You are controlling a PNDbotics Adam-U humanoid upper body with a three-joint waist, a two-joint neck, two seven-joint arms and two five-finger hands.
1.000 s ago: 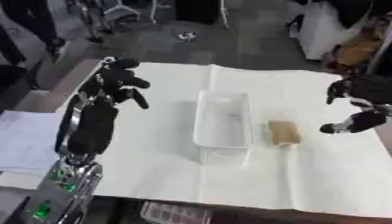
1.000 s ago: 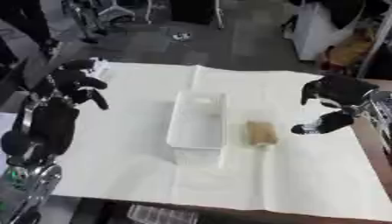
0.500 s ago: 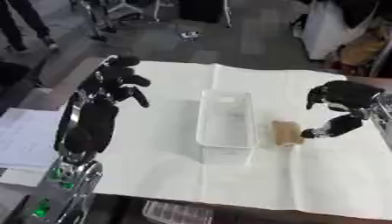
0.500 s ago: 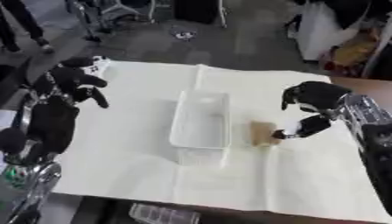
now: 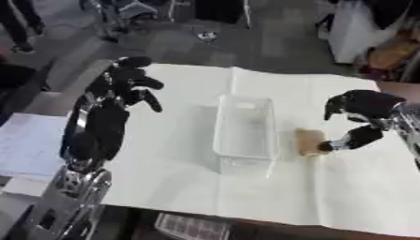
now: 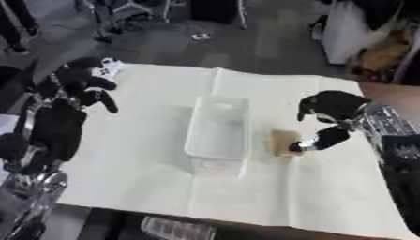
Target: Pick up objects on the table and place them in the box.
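One tan block (image 5: 309, 141) beside the clear box (image 5: 243, 131); right hand (image 5: 361, 115) hovers above it, fingers uncurled; left hand (image 5: 127, 84) open, empty.

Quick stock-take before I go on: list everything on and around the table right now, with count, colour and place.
Box: one, clear plastic, middle of the table, nothing visible inside.
Block: one, tan, flat on the cloth just right of the box, apart from it.
Cloth: one, white, covering the table top.
Papers: white sheets, off the cloth at the left edge.
Left hand: black, raised over the cloth's left part, fingers open, holding nothing.
Right hand: black, at the block's right end, the thumb tip above it, not touching yet; block not gripped yet.
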